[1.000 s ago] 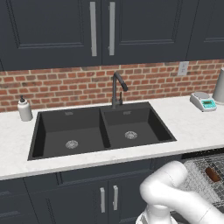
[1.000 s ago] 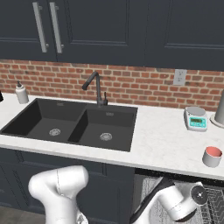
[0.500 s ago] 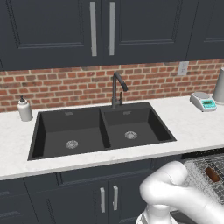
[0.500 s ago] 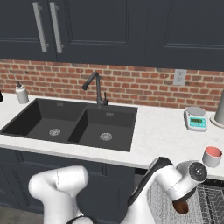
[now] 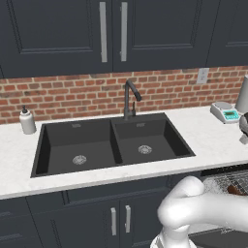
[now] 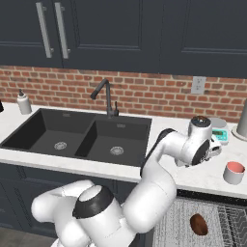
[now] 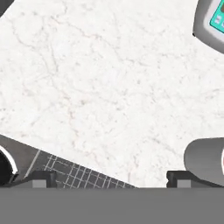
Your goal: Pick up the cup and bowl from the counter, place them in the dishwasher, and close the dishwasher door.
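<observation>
My gripper hovers open over the white counter, between the sink and the cup, with nothing between its fingers. The cup, grey outside and pink inside, stands upright near the counter's front edge, just right of the hand. In the hand view the cup sits beside the right fingertip, outside the gripper. A brown bowl lies in the dishwasher's pulled-out wire rack below the counter edge. The left base view shows the bowl in that rack.
A black double sink with a tap lies left of the hand. A small scale and a grey cylinder stand behind it by the brick wall. A soap bottle stands far left.
The hand has risen out of the dishwasher rack to above the counter near the cup. The bowl stays in the rack. The jaws have stayed open.
</observation>
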